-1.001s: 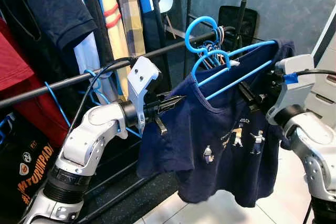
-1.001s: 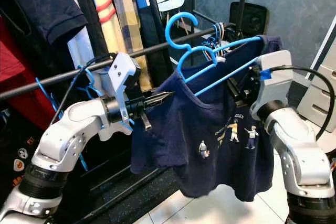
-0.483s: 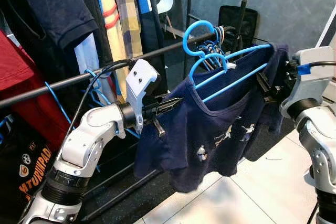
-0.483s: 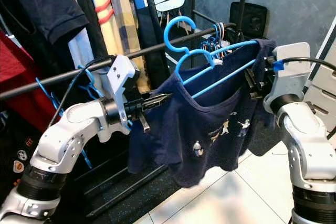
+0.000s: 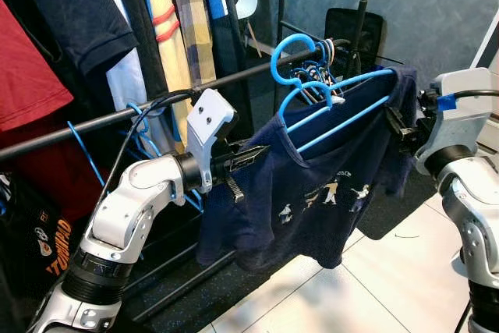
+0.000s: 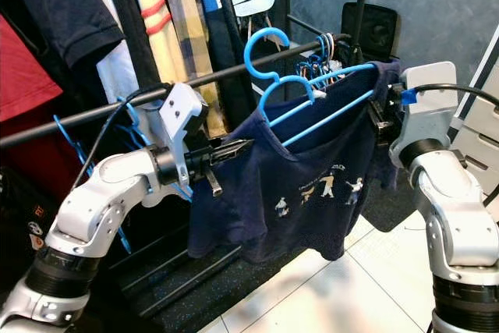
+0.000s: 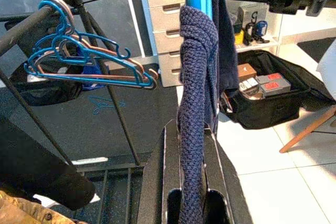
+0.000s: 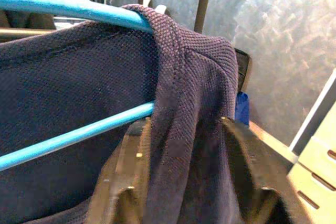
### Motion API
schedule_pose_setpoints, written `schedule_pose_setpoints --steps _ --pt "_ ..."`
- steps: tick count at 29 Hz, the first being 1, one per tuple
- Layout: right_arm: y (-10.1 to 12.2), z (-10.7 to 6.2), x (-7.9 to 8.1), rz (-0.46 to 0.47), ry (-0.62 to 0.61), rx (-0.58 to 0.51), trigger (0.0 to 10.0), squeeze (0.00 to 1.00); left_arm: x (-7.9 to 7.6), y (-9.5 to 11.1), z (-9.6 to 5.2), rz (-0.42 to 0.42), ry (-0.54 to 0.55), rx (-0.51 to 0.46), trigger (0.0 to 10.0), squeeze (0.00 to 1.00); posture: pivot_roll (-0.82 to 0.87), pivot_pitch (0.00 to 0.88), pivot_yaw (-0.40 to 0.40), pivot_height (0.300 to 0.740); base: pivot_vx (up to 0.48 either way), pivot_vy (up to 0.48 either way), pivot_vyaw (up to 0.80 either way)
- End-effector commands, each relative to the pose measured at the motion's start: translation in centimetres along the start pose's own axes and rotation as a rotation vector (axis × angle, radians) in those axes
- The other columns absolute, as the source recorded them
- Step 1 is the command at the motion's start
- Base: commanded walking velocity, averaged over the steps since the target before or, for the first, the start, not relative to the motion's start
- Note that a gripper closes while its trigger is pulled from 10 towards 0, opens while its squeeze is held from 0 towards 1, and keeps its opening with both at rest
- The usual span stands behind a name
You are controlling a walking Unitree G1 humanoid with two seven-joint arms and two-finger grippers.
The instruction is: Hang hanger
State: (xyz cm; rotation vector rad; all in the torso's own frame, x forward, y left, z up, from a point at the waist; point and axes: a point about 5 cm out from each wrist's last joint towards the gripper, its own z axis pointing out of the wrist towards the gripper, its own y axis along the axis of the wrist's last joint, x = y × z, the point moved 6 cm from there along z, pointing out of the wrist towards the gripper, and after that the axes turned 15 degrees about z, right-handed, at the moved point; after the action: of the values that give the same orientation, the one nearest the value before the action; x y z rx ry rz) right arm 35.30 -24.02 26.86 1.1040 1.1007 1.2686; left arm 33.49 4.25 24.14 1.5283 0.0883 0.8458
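**Shirt on hanger held at one end, hook at the rail**

I have the blue hanger (image 5: 335, 107) carrying a navy T-shirt (image 5: 312, 193) between both arms. Left gripper (image 5: 253, 154): its fingers (image 7: 157, 182) are closed on the shirt's left shoulder; in the left wrist view a bunched fold of navy fabric runs straight up between them to the blue hanger bar. Right gripper (image 5: 401, 126): its fingers (image 8: 128, 166) sit either side of the shirt's right shoulder, with the lower blue bar passing just beyond the fingertips. Fabric fills the gap between them, and they stand open around it.

The hanger's hook (image 5: 292, 56) is up at the black rail (image 5: 101, 118), between the two grippers and above them. I cannot tell whether it rests on the rail or only overlaps it. A cluster of spare hangers (image 7: 89, 64) hangs on the rail just beyond the hook. Beyond the left gripper, more clothes (image 5: 93, 21) hang along the rail. Pale floor tiles (image 5: 374, 286) lie below the shirt's hem.
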Motion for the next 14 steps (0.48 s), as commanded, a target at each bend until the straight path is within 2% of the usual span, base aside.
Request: schedule_pose_setpoints --steps 1,3,4,5,9,14 --pt "0.4 0.1 0.0 -0.011 -0.002 -0.007 0.0 0.0 0.3 0.6 -0.5 0.012 0.004 -0.023 10.0 0.0 -0.16 0.0 0.064 0.74 0.0 0.0 0.0" --pt "0.3 0.2 -0.3 -0.013 -0.011 -0.003 0.0 0.0 0.1 0.8 -0.5 0.01 -0.003 -0.031 10.0 0.0 -0.15 0.0 0.061 0.74 0.0 0.0 0.0" --pt "0.0 0.2 -0.2 -0.009 -0.003 0.008 3.7 0.0 0.0 1.0 -0.5 0.008 -0.006 -0.038 10.0 0.0 -0.15 0.0 0.062 0.74 0.0 0.0 0.0" --pt "-0.4 0.2 0.4 0.005 0.022 0.025 10.0 0.0 -0.2 1.5 -0.3 0.006 -0.01 -0.053 10.0 0.0 -0.15 0.0 0.063 0.74 0.0 0.0 0.0" --pt "-0.9 0.1 1.0 0.015 0.052 0.046 10.0 0.0 -0.4 2.0 0.0 0.003 -0.016 -0.072 10.0 0.0 -0.15 0.0 0.065 0.74 0.0 0.0 0.0" --pt "-1.1 0.0 0.8 0.006 0.036 0.056 10.0 0.0 -0.7 2.4 0.1 0.001 -0.029 -0.086 10.0 0.0 -0.15 0.0 0.066 0.74 0.0 0.0 0.0"
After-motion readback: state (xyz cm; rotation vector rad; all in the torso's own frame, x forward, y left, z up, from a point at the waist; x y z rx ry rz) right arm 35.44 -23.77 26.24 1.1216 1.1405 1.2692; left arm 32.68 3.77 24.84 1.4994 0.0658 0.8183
